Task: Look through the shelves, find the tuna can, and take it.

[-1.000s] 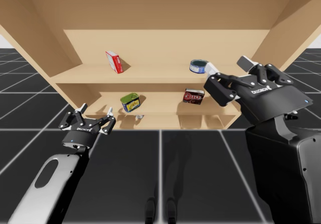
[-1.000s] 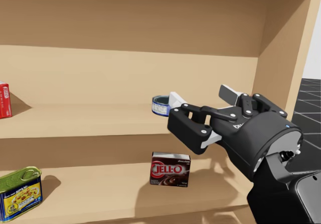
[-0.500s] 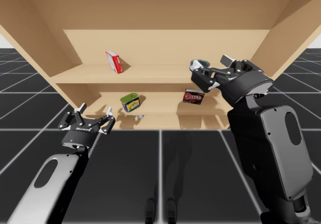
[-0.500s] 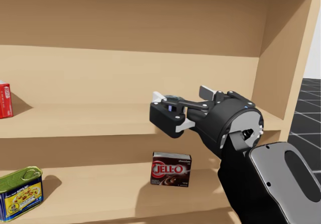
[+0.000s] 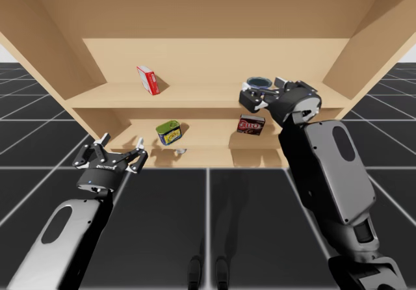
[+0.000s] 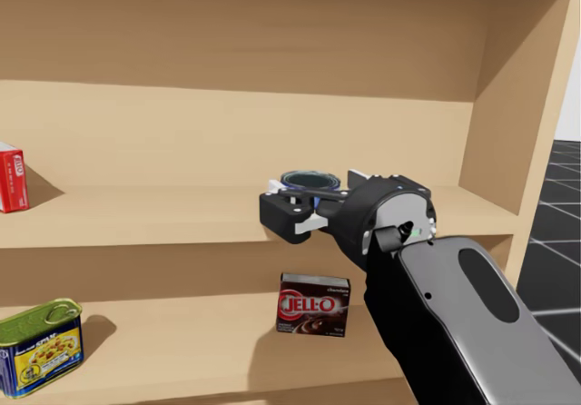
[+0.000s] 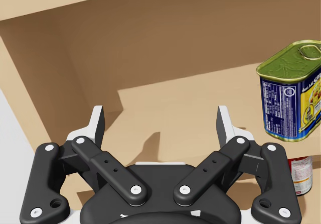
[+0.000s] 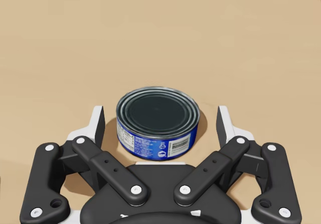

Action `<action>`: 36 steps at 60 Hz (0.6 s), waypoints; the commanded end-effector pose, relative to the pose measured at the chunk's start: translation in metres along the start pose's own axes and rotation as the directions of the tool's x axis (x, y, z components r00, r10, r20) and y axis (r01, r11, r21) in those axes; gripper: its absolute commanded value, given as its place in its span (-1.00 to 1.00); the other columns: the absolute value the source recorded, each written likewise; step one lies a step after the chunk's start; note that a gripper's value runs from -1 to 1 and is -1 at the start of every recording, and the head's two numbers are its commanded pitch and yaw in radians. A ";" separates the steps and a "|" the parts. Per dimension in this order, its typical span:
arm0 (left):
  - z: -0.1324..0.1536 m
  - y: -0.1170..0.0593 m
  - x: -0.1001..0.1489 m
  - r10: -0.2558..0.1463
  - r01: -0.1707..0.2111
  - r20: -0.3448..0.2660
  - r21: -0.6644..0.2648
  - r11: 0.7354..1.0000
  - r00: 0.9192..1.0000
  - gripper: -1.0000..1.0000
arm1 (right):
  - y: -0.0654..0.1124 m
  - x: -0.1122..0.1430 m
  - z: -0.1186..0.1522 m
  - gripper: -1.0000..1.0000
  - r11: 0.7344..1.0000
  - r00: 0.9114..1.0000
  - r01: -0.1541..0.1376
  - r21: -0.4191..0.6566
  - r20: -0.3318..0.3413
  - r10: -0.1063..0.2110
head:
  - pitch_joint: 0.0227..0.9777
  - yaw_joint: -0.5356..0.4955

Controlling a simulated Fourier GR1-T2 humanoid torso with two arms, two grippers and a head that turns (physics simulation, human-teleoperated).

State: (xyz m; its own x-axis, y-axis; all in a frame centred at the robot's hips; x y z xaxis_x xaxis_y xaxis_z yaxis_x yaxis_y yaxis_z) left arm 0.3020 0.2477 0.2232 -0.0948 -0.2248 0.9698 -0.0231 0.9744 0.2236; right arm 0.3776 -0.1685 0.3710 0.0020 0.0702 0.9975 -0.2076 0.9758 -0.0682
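Note:
The tuna can (image 8: 158, 123) is a low round blue can with a dark lid, upright at the right of the upper shelf (image 5: 195, 97). It also shows as the tuna can (image 6: 310, 181) and tuna can (image 5: 257, 82). My right gripper (image 8: 160, 121) is open and straddles it, one finger on each side with a small gap at both. In the wider views the right gripper (image 6: 313, 193) and right gripper (image 5: 258, 93) reach into the shelf at the can. My left gripper (image 5: 123, 144) hangs open and holding nothing in front of the lower shelf; left gripper (image 7: 160, 126).
A red box (image 5: 148, 80) stands at the upper shelf's left. On the lower shelf are a green-lidded rectangular tin (image 5: 168, 132) (image 7: 291, 96) and a dark box (image 5: 251, 125) (image 6: 313, 304) under my right hand. A small red-and-white can (image 7: 300, 168) sits below the tin.
My right arm has swung left and in over the upper shelf, bringing its open fingers around the tuna can. My head has turned slightly. The left arm has stayed put.

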 end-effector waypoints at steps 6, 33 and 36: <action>0.001 0.001 0.000 0.002 -0.002 0.001 0.000 1.000 1.000 -1.00 | -0.004 -0.006 -0.019 -1.00 1.000 0.999 0.002 -0.019 -0.032 -0.003 | -0.41 -0.38; 0.000 0.000 0.001 0.010 -0.010 -0.005 -0.002 1.000 1.000 -1.00 | -0.007 -0.020 -0.011 1.00 0.999 0.999 -0.042 -0.035 -0.026 0.041 | -0.41 -0.36; 0.000 0.000 0.001 0.011 -0.011 -0.005 -0.002 1.000 1.000 -1.00 | -0.009 -0.016 -0.005 1.00 0.998 0.999 -0.043 -0.045 -0.002 0.043 | -0.41 -0.36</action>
State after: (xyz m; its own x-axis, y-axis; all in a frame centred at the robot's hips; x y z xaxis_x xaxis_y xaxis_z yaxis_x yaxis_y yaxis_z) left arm 0.3013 0.2476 0.2237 -0.0909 -0.2160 0.9722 -0.0206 0.9764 0.2150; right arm 0.3877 -0.1657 0.3703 -0.0343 0.1128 0.9930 -0.2558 0.9595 -0.1179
